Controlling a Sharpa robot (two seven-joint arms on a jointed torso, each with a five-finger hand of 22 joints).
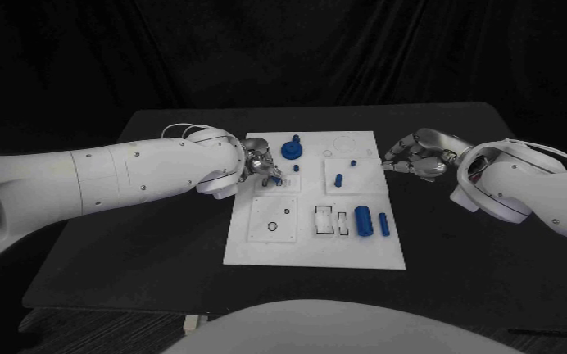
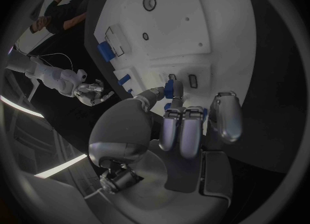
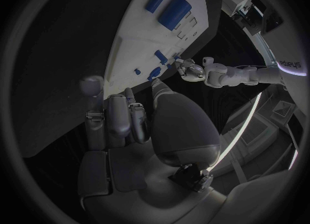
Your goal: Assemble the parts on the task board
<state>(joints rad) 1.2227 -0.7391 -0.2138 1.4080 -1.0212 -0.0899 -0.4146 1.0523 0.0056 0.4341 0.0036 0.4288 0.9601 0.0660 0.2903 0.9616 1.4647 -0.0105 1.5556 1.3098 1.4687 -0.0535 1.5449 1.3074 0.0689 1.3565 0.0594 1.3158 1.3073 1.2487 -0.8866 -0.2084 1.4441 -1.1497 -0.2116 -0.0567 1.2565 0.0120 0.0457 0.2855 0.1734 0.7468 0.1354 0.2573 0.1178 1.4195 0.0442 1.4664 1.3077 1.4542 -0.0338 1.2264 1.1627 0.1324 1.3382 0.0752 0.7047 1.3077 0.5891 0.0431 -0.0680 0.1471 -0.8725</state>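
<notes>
The white task board (image 1: 274, 247) lies mid-table. Over its left upper area my left hand (image 1: 262, 167) pinches a small blue part (image 2: 169, 88) between thumb and fingers, just above the board's (image 2: 187, 22) small slots. At the board's right edge my right hand (image 1: 414, 155) hovers with its fingers (image 3: 119, 120) loosely bent and nothing in them. On the board are a round blue piece (image 1: 292, 152), a short blue peg (image 1: 338, 179), a thick blue cylinder (image 1: 364, 220) and a thinner one (image 1: 384, 223) beside it. The right wrist view shows the two cylinders (image 3: 174, 12) and the left hand (image 3: 190, 69) beyond.
The black table (image 1: 142, 247) spreads round the board on all sides, with a dark curtain behind. Small blue pieces (image 1: 353, 162) stand near the board's far right. Rectangular recesses (image 1: 324, 218) lie beside the thick cylinder.
</notes>
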